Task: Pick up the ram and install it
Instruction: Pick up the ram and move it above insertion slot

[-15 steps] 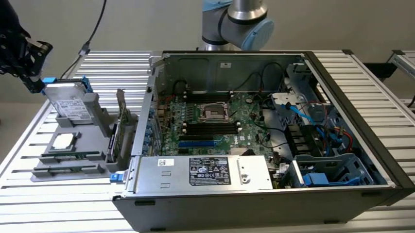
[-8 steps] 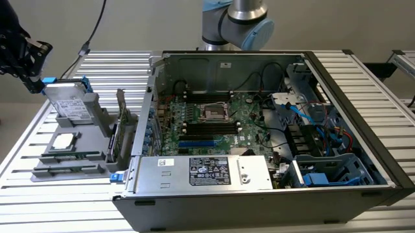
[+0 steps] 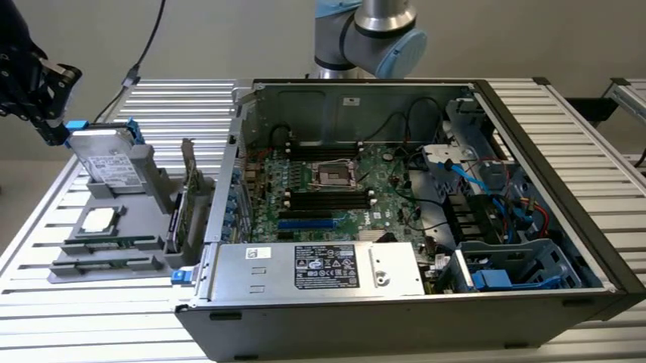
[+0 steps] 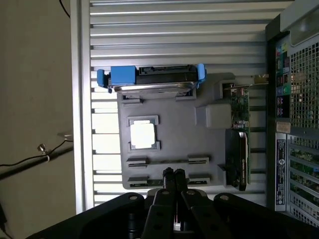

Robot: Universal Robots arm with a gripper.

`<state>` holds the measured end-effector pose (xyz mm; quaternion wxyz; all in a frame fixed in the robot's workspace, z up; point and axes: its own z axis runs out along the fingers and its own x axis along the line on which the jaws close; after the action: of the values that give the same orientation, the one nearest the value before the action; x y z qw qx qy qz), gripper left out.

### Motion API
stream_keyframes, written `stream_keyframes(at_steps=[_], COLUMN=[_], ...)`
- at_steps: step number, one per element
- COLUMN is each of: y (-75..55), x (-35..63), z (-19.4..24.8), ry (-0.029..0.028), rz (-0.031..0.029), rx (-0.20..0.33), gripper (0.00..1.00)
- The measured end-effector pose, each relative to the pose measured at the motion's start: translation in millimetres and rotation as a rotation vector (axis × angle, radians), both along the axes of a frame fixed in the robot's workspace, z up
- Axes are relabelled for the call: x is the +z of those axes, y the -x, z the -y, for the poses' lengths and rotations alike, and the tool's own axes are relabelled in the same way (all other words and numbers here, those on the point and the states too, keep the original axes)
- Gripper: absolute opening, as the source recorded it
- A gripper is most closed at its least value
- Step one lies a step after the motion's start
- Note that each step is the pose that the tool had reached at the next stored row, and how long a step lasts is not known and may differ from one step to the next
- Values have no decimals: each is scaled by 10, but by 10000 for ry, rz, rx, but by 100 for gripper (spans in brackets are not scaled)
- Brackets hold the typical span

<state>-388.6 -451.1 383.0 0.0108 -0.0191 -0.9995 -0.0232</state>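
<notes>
The ram (image 3: 113, 242) is a thin green stick lying on edge in a slot of the grey holder tray (image 3: 136, 204), at the exterior view's left, beside the open computer case (image 3: 404, 189). From the wrist it reads as a thin dark line (image 4: 167, 161) between two grey clips. My gripper (image 3: 48, 130) hangs high above the tray's far left end, well apart from the ram. Seen from the wrist, the gripper (image 4: 173, 173) is shut, its fingertips pressed together with nothing between them, lined up over the tray's outer slots.
The tray also holds a hard drive with blue rails (image 3: 106, 155), a square processor (image 3: 98, 219) and an upright card (image 3: 189, 189). Black memory slots (image 3: 323, 200) lie on the motherboard inside the case. A slatted metal table (image 3: 60, 318) carries everything.
</notes>
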Motion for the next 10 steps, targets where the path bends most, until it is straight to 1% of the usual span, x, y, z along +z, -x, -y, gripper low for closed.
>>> stream_keyframes(at_steps=[3,10], y=[1,2], x=[0,-7], z=[0,0], ry=[1,-1], rz=[0,1], rx=[75,1323], gripper=[10,10])
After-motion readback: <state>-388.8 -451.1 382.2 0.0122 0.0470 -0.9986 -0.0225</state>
